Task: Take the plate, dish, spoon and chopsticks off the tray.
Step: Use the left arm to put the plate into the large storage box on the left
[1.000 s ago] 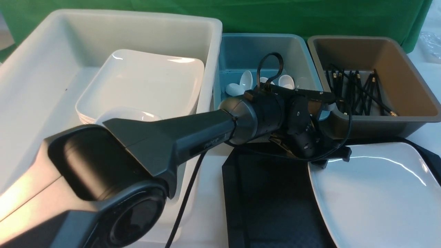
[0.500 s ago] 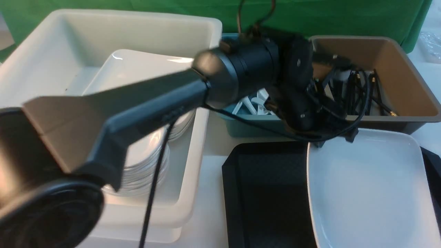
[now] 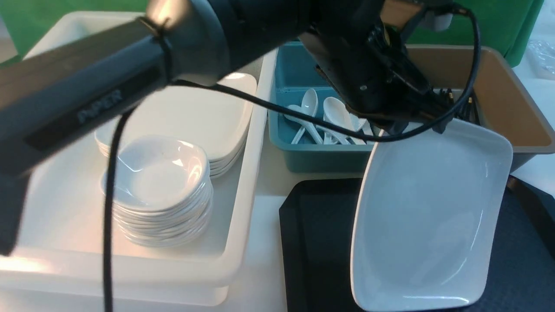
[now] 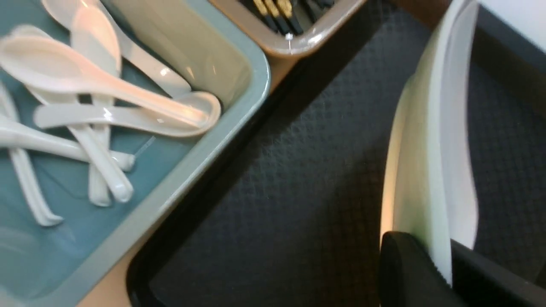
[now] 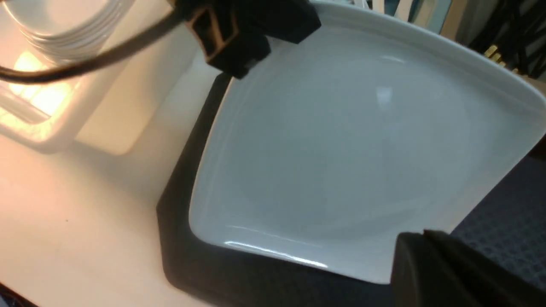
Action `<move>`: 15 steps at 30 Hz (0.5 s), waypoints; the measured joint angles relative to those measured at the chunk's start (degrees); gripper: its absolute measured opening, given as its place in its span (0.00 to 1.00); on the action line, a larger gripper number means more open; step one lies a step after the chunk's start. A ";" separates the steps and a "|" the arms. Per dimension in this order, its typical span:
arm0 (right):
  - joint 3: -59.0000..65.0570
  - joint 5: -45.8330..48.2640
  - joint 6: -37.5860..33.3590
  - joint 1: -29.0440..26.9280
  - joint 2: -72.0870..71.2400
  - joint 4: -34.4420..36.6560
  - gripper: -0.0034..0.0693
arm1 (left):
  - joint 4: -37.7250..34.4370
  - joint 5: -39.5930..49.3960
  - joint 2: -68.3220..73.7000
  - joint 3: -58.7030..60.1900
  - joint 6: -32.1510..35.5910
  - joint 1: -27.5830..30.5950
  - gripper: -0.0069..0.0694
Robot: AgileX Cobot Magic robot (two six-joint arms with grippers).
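Plate (image 3: pixel 429 208) hanging tilted over tray (image 3: pixel 321 242), left gripper (image 3: pixel 412 125) pinching far rim, jaws nearly shut. Right gripper (image 5: pixel 424 247) sitting closed by plate corner, hold unclear. Glossy rim risking slipping from one-edge pinch, plate dropping.

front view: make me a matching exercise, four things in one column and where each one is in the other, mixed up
Things:
1. plate
2. spoons
3. chopsticks
4. stack of small dishes

Places:
a. in the white tub
b. in the brown tub
c. tilted over the tray, rim in the left gripper
d. in the blue tub

Pairs: 1-c, 2-d, 3-b, 4-a
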 joint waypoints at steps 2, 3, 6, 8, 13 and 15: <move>-0.55 0.04 -0.68 0.00 0.00 1.55 0.08 | -0.27 0.00 -1.81 0.05 0.00 0.85 0.13; -1.15 0.11 -0.97 0.00 0.00 2.44 0.08 | -0.52 0.00 -2.90 0.05 -0.13 1.55 0.13; -3.99 0.17 -2.89 0.00 0.18 5.59 0.08 | -2.32 0.00 -6.81 0.11 -0.77 5.53 0.13; -5.74 0.17 -3.85 0.00 0.63 7.62 0.08 | -4.04 0.00 -8.43 0.11 -0.84 8.31 0.13; -10.79 0.17 -7.22 0.00 3.71 14.15 0.08 | -11.43 -0.17 -13.60 0.11 0.93 18.13 0.13; -12.41 0.17 -8.30 0.00 5.79 16.17 0.08 | -14.87 -0.17 -15.15 0.11 2.12 22.84 0.13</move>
